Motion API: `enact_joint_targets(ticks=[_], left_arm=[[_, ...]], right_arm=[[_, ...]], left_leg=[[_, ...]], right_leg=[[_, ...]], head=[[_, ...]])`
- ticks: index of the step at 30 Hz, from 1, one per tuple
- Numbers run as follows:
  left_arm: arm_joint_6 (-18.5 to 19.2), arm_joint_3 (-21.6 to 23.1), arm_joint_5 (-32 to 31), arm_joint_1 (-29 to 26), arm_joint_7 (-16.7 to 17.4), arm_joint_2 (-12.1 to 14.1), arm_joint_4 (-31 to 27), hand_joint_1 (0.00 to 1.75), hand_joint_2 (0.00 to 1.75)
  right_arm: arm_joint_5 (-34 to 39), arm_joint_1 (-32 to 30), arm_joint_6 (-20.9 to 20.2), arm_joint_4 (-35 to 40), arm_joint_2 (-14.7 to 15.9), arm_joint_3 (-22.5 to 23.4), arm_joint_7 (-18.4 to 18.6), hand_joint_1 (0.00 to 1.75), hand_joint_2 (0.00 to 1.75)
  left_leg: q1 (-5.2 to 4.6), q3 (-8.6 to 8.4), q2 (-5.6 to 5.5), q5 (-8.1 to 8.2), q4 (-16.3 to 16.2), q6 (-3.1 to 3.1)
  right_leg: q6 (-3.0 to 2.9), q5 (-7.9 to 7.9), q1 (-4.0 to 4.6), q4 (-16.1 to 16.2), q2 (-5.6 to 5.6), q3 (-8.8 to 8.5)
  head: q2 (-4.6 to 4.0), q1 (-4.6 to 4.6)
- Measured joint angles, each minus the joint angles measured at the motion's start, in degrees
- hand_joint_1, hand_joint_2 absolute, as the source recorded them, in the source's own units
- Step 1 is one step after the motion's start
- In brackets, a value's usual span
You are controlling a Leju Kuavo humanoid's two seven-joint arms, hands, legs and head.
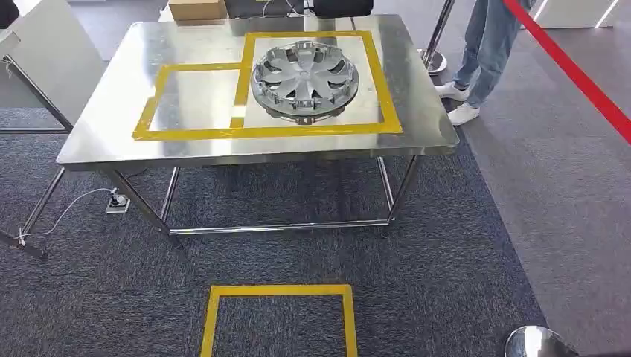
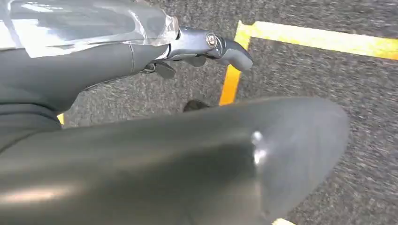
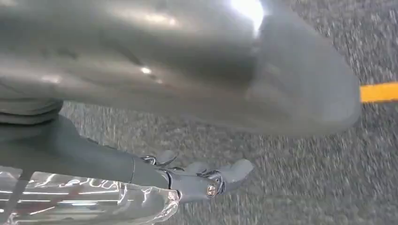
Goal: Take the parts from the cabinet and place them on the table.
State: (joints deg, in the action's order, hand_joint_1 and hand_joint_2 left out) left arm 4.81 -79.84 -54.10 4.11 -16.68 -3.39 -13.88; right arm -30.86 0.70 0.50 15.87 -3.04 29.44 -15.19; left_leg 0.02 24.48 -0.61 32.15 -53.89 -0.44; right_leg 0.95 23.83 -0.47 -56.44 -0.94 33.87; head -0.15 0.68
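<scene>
A silver wheel cover lies flat on the steel table, inside the larger yellow-taped square. The smaller taped rectangle to its left holds nothing. My left hand hangs above the dark carpet near a yellow tape corner, its fingers extended and holding nothing. My right hand hangs over the carpet too, fingers loosely extended with nothing in them. The cabinet is out of sight.
A yellow taped square marks the carpet in front of the table. A person's legs stand at the far right beside a red barrier belt. A cardboard box sits behind the table. A floor socket lies under its left side.
</scene>
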Motion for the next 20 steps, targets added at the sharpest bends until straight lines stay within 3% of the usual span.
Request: enact_joint_targets(ticks=[1,2,3,4,5,6,7,8,9,10,11,12,13,15,16,17,18,20], left_arm=[[0.0,0.1,-0.3,0.0,0.2,0.0,0.0,0.00,0.00],[0.0,0.2,-0.5,0.1,0.3,0.0,0.0,0.00,0.00],[0.2,0.3,-0.6,0.1,0.5,0.1,0.0,0.00,0.00],[0.2,0.4,-0.7,0.1,0.5,0.2,0.0,0.00,0.00],[0.5,0.6,-0.9,0.1,0.7,0.3,0.0,0.00,0.00],[0.6,0.7,-0.9,0.2,0.7,0.4,0.0,0.00,0.00],[0.7,0.7,-0.9,0.2,0.7,0.4,0.0,0.00,0.00],[0.7,0.8,-0.9,0.2,0.8,0.5,0.0,0.00,0.00],[0.7,0.8,-1.0,0.3,0.9,0.5,0.0,0.00,0.00],[0.7,0.8,-1.0,0.3,1.0,0.6,0.0,0.00,0.00],[0.7,0.8,-1.0,0.4,1.3,0.6,0.0,0.00,0.00],[0.7,0.8,-1.0,0.5,1.5,0.5,0.0,0.00,0.00],[0.7,0.9,-1.0,0.5,1.7,0.5,0.0,0.00,0.00],[0.6,0.8,-1.0,0.7,2.0,0.7,0.0,0.00,0.00],[0.5,0.8,-1.0,0.7,2.2,0.7,0.0,0.00,0.00],[0.4,0.8,-0.9,0.8,2.4,0.7,0.0,0.00,0.00],[0.4,0.8,-0.9,0.7,2.6,0.7,0.1,0.00,0.00],[0.4,0.8,-0.7,0.8,2.6,0.8,0.1,0.00,0.00]], right_arm=[[-0.2,0.0,-0.3,-0.5,0.0,0.0,-0.2,0.00,0.00],[-0.2,0.3,-0.5,-1.0,0.0,0.0,-0.5,0.00,0.00],[-0.3,0.4,-0.9,-1.4,-0.1,0.0,-0.5,0.00,0.00],[-0.3,0.5,-1.1,-1.7,-0.2,-0.1,-0.8,0.00,0.00],[-0.3,0.6,-1.3,-1.9,-0.2,-0.1,-1.1,0.00,0.00],[-0.5,0.8,-1.5,-2.1,-0.2,-0.1,-1.3,0.00,0.00],[-0.6,0.9,-1.6,-2.3,-0.1,-0.1,-1.4,0.00,0.00],[-0.7,1.0,-1.6,-2.4,-0.1,-0.1,-1.4,0.00,0.00],[-0.9,1.0,-1.7,-2.5,-0.1,-0.1,-1.4,0.00,0.00],[-0.9,1.1,-1.7,-2.6,-0.1,-0.1,-1.4,0.00,0.00],[-1.0,1.1,-1.7,-2.7,-0.1,-0.1,-1.4,0.00,0.00],[-1.1,1.3,-1.7,-2.7,0.1,-0.1,-1.2,0.00,0.00],[-1.4,1.5,-1.7,-2.8,0.1,-0.1,-1.0,0.00,0.00],[-1.6,1.6,-1.7,-3.1,0.3,-0.1,-0.3,0.00,0.00],[-1.7,1.6,-1.7,-3.1,0.6,-0.1,0.3,0.00,0.00],[-1.9,1.6,-1.7,-3.4,0.6,0.0,0.7,0.00,0.00],[-2.0,1.8,-1.7,-3.4,1.0,0.0,1.3,0.00,0.00],[-2.2,1.8,-1.7,-3.4,1.1,0.0,2.0,0.00,0.00]], left_leg=[[0.05,1.05,0.12,-0.49,0.0,0.71],[0.36,1.34,0.44,-1.08,0.0,1.61],[0.28,2.07,0.61,-1.56,0.0,2.30],[0.16,2.58,0.68,-2.02,0.0,2.61],[-0.01,3.39,0.85,-2.70,0.0,2.82],[-0.22,4.21,1.02,-3.32,-0.1,2.91],[-0.40,4.99,1.10,-3.84,-0.3,2.96],[-0.56,5.77,1.20,-4.33,-0.4,3.00],[-0.76,6.21,1.22,-4.78,-0.7,3.00],[-0.87,6.74,1.20,-5.12,-0.9,2.99],[-1.01,7.21,1.12,-5.49,-1.1,2.90],[-1.09,7.50,1.16,-5.85,-1.2,2.76],[-1.28,7.72,1.21,-6.34,-1.4,2.42],[-0.91,8.27,1.37,-7.23,-1.3,1.89],[-1.05,8.49,1.33,-7.83,-1.3,1.55],[-1.09,8.96,1.08,-7.00,-1.8,1.19],[-1.04,9.56,0.68,-4.64,-2.8,0.58],[-0.48,11.25,0.63,2.41,-9.7,-0.19]], right_leg=[[0.39,-0.46,0.02,0.0,0.03,0.28],[0.65,0.62,-0.17,-0.5,0.09,0.63],[0.85,3.76,-0.16,-2.7,0.16,1.62],[0.99,6.87,-0.16,-5.9,0.20,2.58],[1.13,10.59,-0.15,-11.4,0.27,4.08],[1.16,12.72,-0.11,-16.1,0.34,5.14],[1.10,12.88,-0.09,-19.0,0.39,5.32],[0.82,11.52,-0.06,-19.2,0.40,4.25],[0.43,9.27,0.00,-16.8,0.42,1.89],[0.02,7.50,0.09,-13.1,0.44,-0.84],[-0.63,6.02,0.27,-7.1,0.53,-4.95],[-1.38,6.88,0.68,-0.9,0.63,-8.82],[-1.26,7.51,0.63,2.5,0.56,-10.54],[-1.33,7.43,1.08,2.5,0.65,-9.98],[-1.59,6.83,0.98,2.7,0.63,-9.33],[-1.94,6.05,0.28,2.9,0.40,-8.79],[-2.44,5.53,0.29,2.8,0.34,-7.90],[-2.59,4.34,0.31,2.5,0.26,-6.18]], head=[[0.00,-0.13],[0.00,-0.02],[0.00,-0.37],[0.00,-0.52],[0.00,-0.64],[0.00,-0.59],[0.00,-0.61],[0.00,-0.59],[0.00,-0.59],[0.00,-0.59],[0.00,-0.57],[0.00,-0.55],[0.00,-0.48],[0.00,-0.61],[0.00,-0.48],[0.00,-0.70],[0.00,-0.48],[0.00,-0.07]])
